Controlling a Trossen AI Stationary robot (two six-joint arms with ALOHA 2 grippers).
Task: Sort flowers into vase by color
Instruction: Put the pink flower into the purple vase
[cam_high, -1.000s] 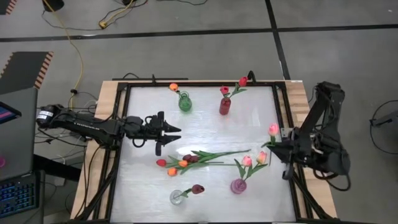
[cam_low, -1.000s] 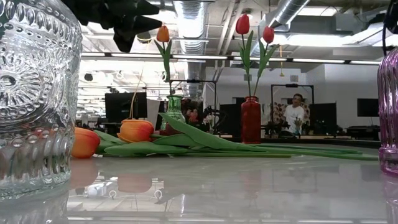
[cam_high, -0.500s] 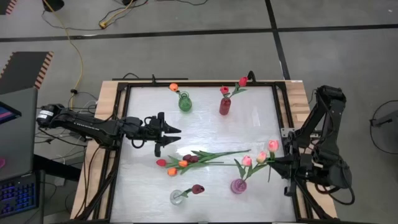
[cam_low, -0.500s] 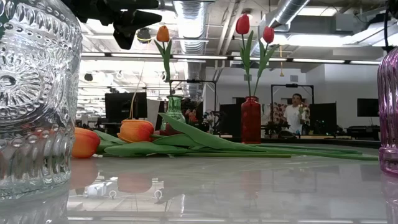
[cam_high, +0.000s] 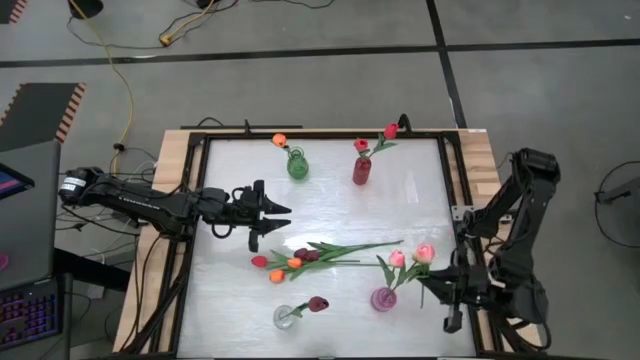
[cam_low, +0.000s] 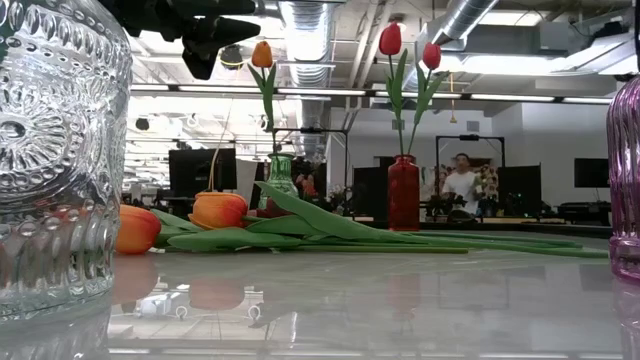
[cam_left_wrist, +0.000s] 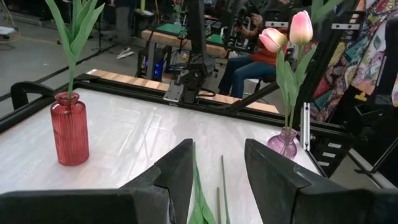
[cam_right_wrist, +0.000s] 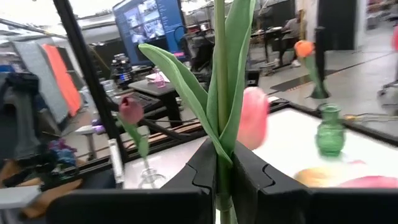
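Right claw (cam_high: 432, 280), pinching a pink tulip (cam_high: 425, 252) by its stem, has carried it from the surface's right edge to just beside the purple vase (cam_high: 384, 298); insertion appears imminent. Left claw (cam_high: 272, 216) hovers spread

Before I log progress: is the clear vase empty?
No, the high view shows a dark maroon tulip leaning out of the clear vase.

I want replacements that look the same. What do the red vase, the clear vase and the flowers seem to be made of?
Red vase: looks like tinted glass, glossy and see-through, with light passing through it.
Clear vase: probably pressed glass, with an embossed pattern and bright glints.
Flowers: likely fabric or plastic; smooth, evenly coloured heads and flat, stiff-looking green leaves. Which one is hard to tell.
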